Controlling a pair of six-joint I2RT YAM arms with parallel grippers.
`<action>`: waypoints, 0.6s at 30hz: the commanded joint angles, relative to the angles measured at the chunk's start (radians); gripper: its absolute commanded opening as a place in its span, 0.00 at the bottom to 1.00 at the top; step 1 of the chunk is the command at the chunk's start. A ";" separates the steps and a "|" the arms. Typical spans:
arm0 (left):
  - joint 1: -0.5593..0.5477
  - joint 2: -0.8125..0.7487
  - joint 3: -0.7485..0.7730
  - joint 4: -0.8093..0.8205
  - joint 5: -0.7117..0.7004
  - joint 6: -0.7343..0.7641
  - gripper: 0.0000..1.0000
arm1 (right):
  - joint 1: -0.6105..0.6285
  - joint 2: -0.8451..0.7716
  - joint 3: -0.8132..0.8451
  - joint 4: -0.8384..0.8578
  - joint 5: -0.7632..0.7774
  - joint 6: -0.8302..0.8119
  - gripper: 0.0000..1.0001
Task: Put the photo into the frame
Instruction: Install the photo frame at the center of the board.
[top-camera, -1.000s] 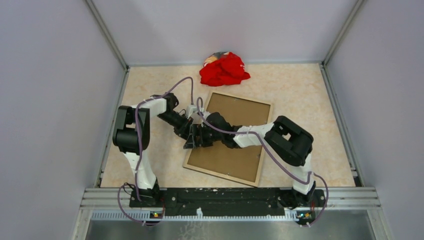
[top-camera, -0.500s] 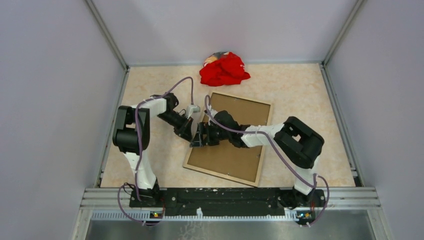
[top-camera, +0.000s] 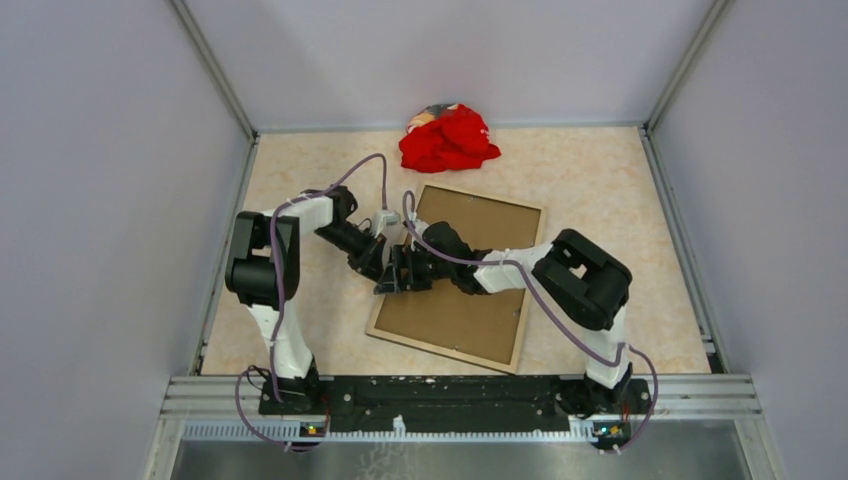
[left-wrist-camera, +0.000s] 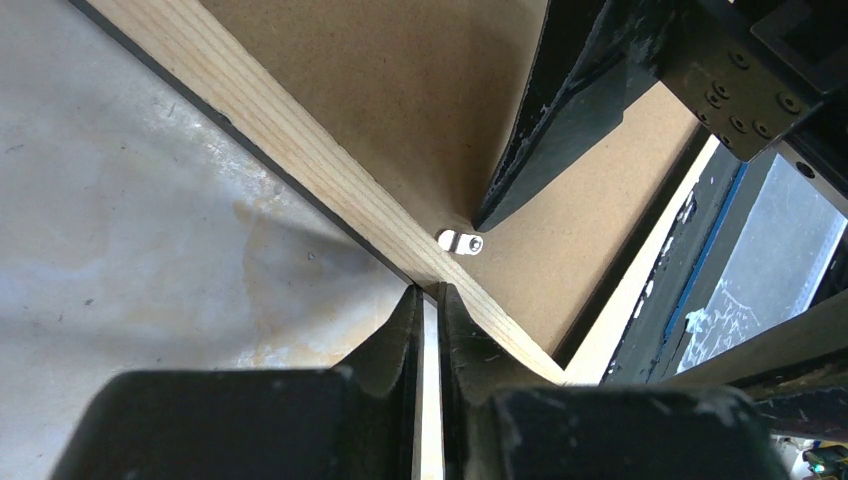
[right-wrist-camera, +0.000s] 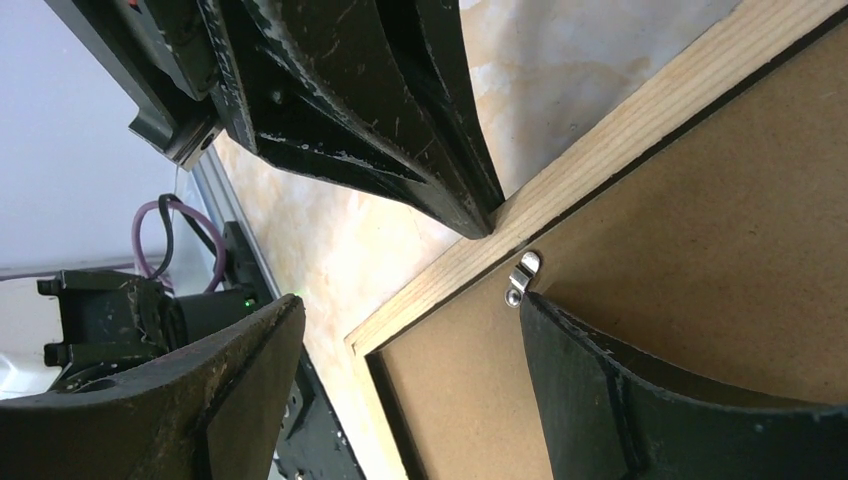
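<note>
Pale-wood-backed thin rectangular frame (left-wrist-camera: 280, 130) lies face down beneath both arms, brown hardboard backing (left-wrist-camera: 400, 90) in place, photo unseen. Fingers together, the left gripper (left-wrist-camera: 427, 292) rests on its rail; the right gripper (right-wrist-camera: 410, 305), spread wide, has a fingertip (right-wrist-camera: 540, 310) at the small silver clip (right-wrist-camera: 522, 275) just inside.

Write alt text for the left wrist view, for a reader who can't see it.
The left gripper, shut, has its tips at the pale wooden edge of a face-down frame lying on a marbled table. Just past it, one finger of the right gripper points down at a small metal clip on the brown backing board.
</note>
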 joint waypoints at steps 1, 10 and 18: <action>-0.018 0.007 -0.013 0.059 -0.029 0.057 0.10 | 0.002 0.033 0.027 0.009 -0.004 0.002 0.79; -0.017 0.007 -0.012 0.056 -0.032 0.062 0.10 | 0.003 0.054 0.049 0.017 -0.016 0.019 0.79; -0.018 0.007 -0.011 0.053 -0.034 0.067 0.10 | 0.006 0.069 0.046 0.032 -0.019 0.035 0.78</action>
